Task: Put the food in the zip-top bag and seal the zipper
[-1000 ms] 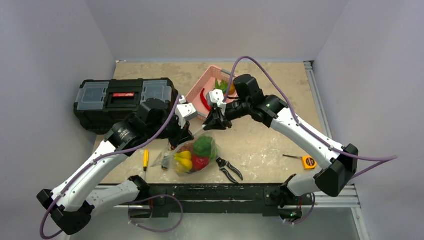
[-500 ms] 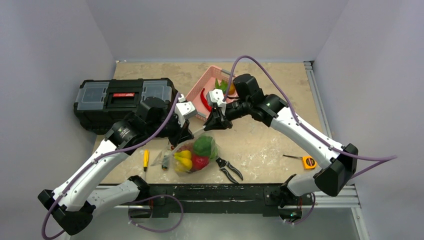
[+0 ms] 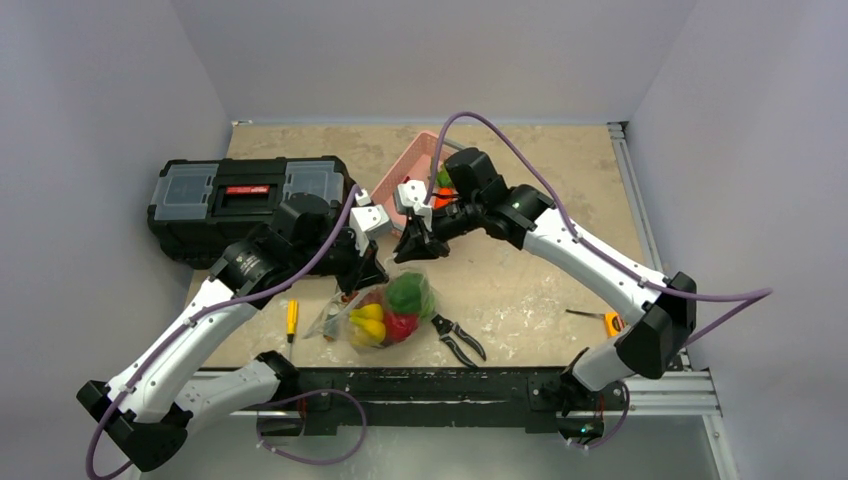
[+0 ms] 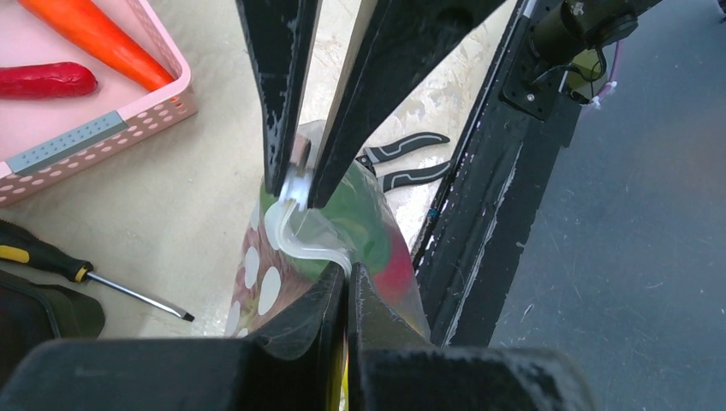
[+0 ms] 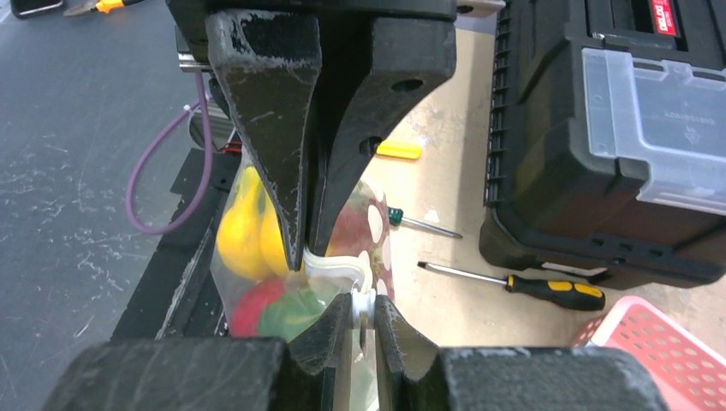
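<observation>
Above table — left gripper, right gripper clamp zipper.

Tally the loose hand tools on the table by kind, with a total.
Screwdrivers: 3 (yellow; black-and-yellow; a third, mostly hidden)
Pliers: 1
Tape measure: 1
Total: 5

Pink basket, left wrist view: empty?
No, an orange carrot and a red chili lie inside the pink basket.
</observation>
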`<state>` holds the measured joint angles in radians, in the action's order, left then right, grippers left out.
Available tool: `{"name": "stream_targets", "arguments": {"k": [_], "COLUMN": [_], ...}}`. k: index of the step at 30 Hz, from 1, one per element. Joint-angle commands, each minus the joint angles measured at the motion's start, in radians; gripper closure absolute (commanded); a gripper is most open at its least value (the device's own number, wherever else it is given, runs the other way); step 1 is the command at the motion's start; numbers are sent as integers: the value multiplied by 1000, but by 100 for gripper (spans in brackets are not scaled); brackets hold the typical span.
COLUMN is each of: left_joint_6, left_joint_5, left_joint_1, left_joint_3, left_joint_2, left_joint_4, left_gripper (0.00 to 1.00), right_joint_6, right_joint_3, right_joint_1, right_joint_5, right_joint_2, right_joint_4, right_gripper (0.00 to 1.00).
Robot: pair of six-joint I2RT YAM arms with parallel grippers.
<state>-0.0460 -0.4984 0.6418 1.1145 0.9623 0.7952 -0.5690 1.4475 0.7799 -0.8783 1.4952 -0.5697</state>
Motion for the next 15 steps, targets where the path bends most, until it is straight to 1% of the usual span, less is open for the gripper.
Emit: {"name": "stream_targets", "arguments": {"k": [1,5,6,8,11,12,15], "left_joint_6": [-6,-8,-8,-7,-8,-8,-10], "left_joint_5": [-22,-17,-16,-15,-15,-17,-15], "left_joint_1": [-5,-4,-5,-5,-5,-5,-4], "left_joint_3": [2,0,-1,-2,-2,-2,-1], "left_joint_2": [-7,-16,-17,-17,-14,-11,-10], "left_joint_4": [-78,-79,-80,-80,-77,-77,-75], "left_gripper": [100,100,100,100,100,100,100], "right_joint_6": [-4,-11,-11,-8,25,33,59], "right_joint_3": [57,47,44,39,11,-3,-39], "right_joint_1": [38,39,38,37,38,38,36], "right_joint_5": [-34,-32,-31,-31,31,61,98], "right_joint_2": [8,-4,-10,-22,-63,-89,-139], "right_joint_4": [-24,-35,-33,-26,7,19,34], "right_gripper": [89,87,84,68,54,51,48]}}
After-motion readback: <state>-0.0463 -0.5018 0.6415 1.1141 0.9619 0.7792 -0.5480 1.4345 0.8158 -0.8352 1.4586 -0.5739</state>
